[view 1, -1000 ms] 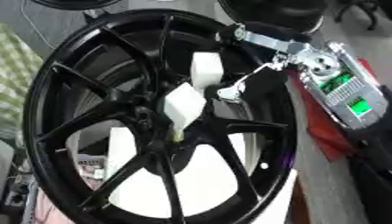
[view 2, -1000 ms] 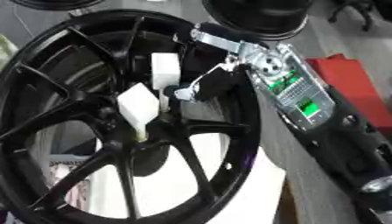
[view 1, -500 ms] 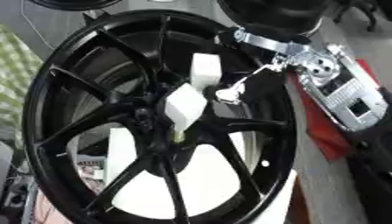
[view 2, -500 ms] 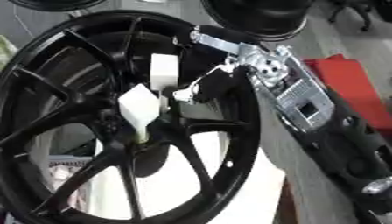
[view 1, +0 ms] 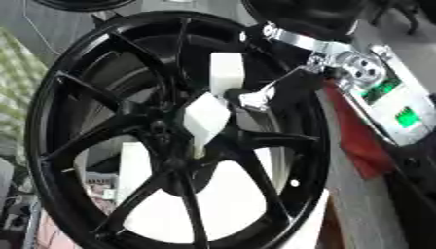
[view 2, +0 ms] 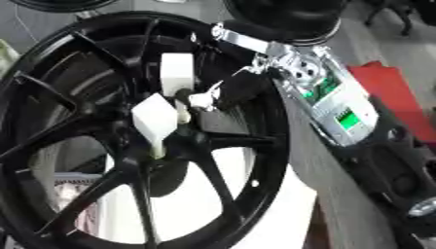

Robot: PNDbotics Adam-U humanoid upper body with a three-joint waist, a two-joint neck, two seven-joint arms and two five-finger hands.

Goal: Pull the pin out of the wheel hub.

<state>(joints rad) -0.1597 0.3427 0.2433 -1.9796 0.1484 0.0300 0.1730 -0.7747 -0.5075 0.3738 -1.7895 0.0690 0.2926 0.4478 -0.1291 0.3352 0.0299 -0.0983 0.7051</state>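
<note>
One right hand (view 1: 255, 97) at wheel hub (view 1: 174, 146); fingers' state unclear, white pin (view 1: 207, 119) contact blurred.

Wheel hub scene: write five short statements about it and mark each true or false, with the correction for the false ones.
1. The wheel is black with spokes. True.
2. The right hand reaches in from the upper right toward the hub. True.
3. The white pieces lie on the floor away from the wheel. False: they sit at the hub.
4. A red thing lies right of the wheel. True.
5. The left hand holds the rim. False: no left hand shows.
</note>
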